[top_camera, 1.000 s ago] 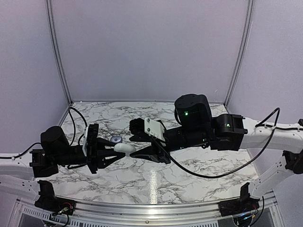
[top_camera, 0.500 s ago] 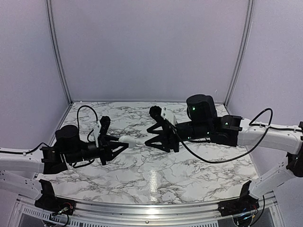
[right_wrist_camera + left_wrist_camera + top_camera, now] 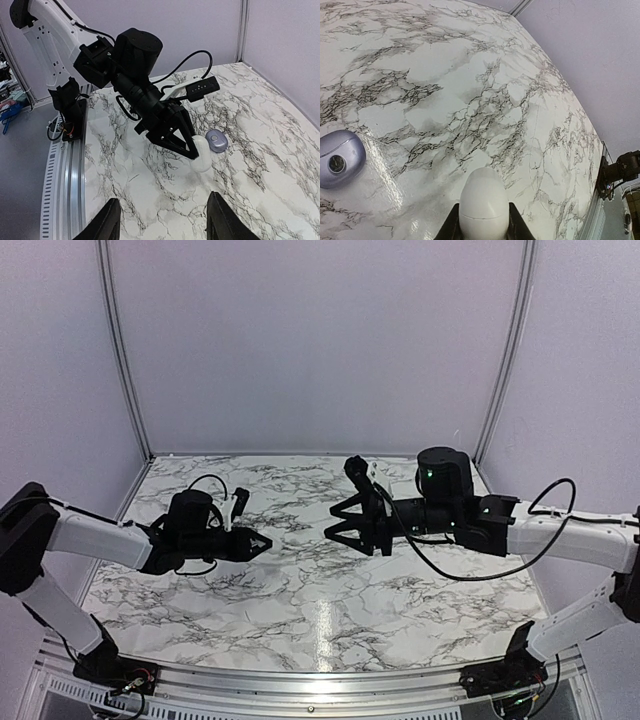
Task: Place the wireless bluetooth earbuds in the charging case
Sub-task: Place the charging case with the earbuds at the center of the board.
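Note:
My left gripper (image 3: 484, 220) is shut on a white egg-shaped charging case (image 3: 484, 200), closed, its tip low over the marble table. The right wrist view shows that gripper (image 3: 196, 151) pinching the case (image 3: 202, 155) above the table surface. A second, lilac pebble-shaped case (image 3: 339, 158) lies closed on the table just beside it, also in the right wrist view (image 3: 216, 141). My right gripper (image 3: 164, 220) is open and empty, raised and facing the left gripper from a distance (image 3: 345, 525). No earbuds are in view.
The marble table (image 3: 320, 590) is walled by pale panels at the back and sides. A metal rail (image 3: 62, 165) runs along the near edge by the arm bases. Cables loop off both wrists.
The two grippers have drawn apart. My right gripper has pulled back to the right, away from the white case. My left arm has swung round and lowered the case towards the table.

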